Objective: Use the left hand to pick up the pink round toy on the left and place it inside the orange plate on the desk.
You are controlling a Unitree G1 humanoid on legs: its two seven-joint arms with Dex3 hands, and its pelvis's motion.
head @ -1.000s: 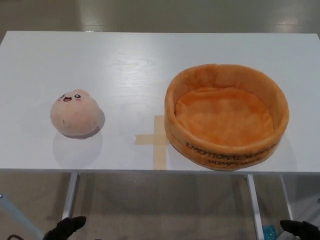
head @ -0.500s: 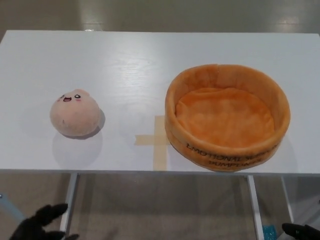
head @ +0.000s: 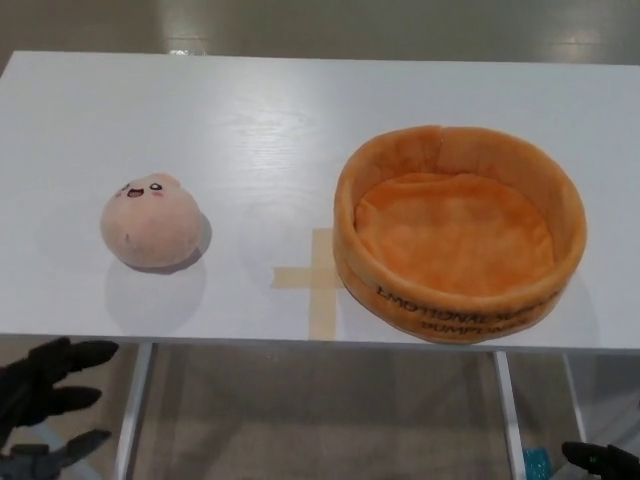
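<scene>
While the white desk fills most of the head view, nothing on it has been touched yet: orange plate, a soft walled dish with black lettering on its near wall, sits on the right side, empty. Pink round toy sits on the left side, face up toward the far edge, well apart from the plate, with a tan tape cross on the desk between them. Left hand is at the lower-left corner, below the desk's near edge and nearer than the toy, fingers spread wide, holding nothing. Right hand only shows as a sliver at the lower-right corner, can't tell how its fingers stand. Step in hand, as I read it: the reach toward the toy, grasp not begun. To do it well: lift the hand clear of the desk edge first, then come in over the toy from the near-left, keep the fingers wide until they bracket the ball around its widest part, close gently since plush will squash and could roll off toward the cross if nudged sideways. Carry it high enough to clear the plate's wall before release. Versus half a second ago: left hand has risen and shows more fully; the whole view has shifted slightly, so that's camera motion, toy and plate haven't moved.
</scene>
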